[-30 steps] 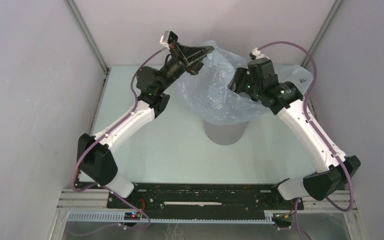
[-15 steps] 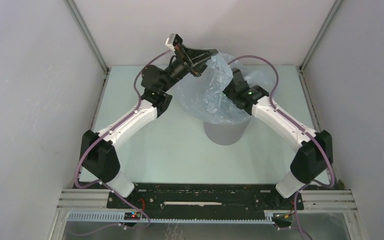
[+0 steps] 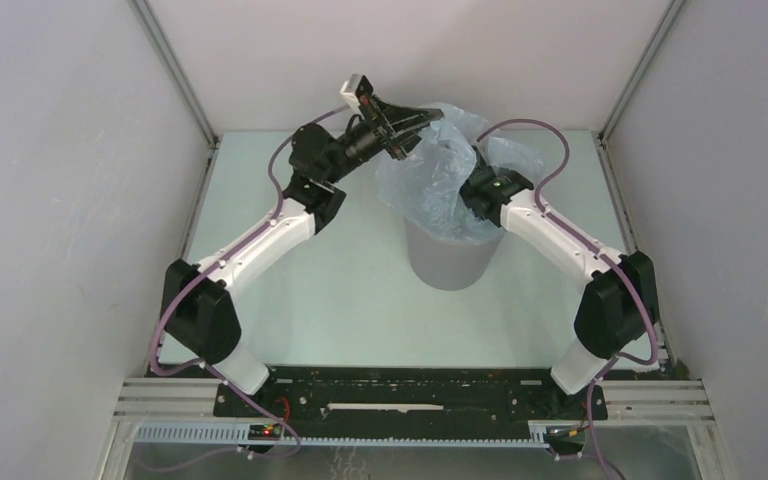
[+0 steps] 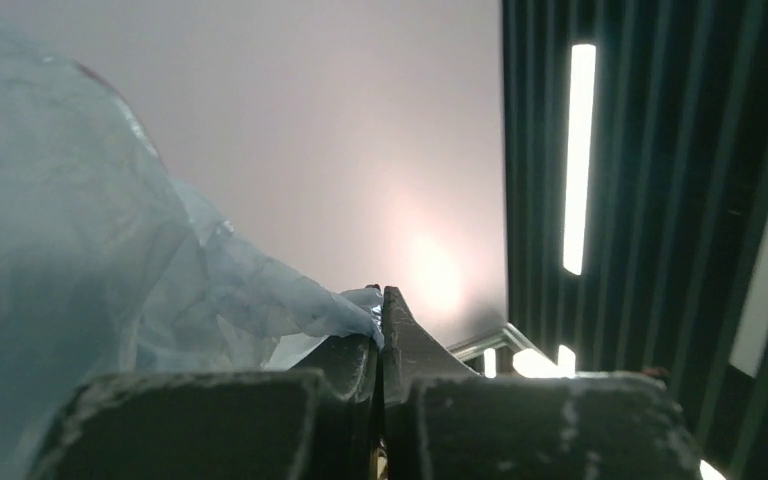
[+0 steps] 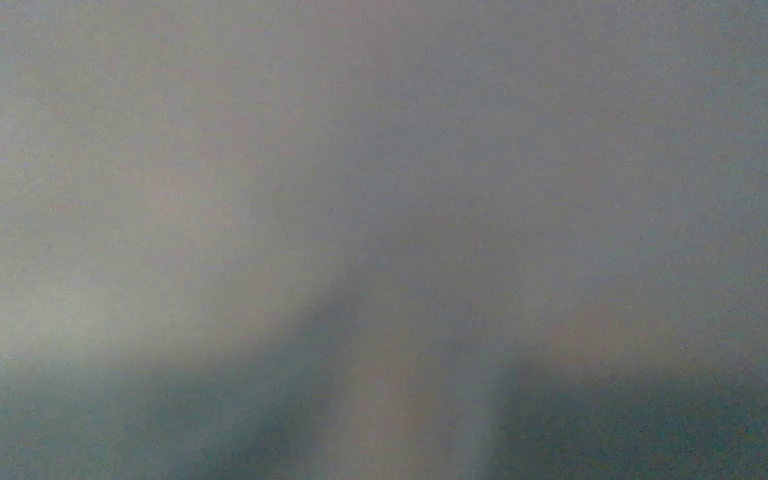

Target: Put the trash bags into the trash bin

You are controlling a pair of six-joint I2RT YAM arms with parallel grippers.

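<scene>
Aloft, left gripper (image 4: 381, 305) on bag (image 4: 70, 250).

There is one pale blue trash bag (image 3: 428, 188), one grey trash bin (image 3: 448, 264), one pale green table (image 3: 350, 305), and two white robot arms, the left arm (image 3: 260, 235) and the right arm (image 3: 560, 240)

The frame is filled by a soft, unfocused grey-blue haze; no edge is resolved; a paler patch (image 5: 110, 260) is seen at the left; a dim streak (image 5: 335, 320) is traced downward from the middle; a darker band (image 5: 660, 430) is spread along the bottom; the right gripper cannot be made out.
</scene>
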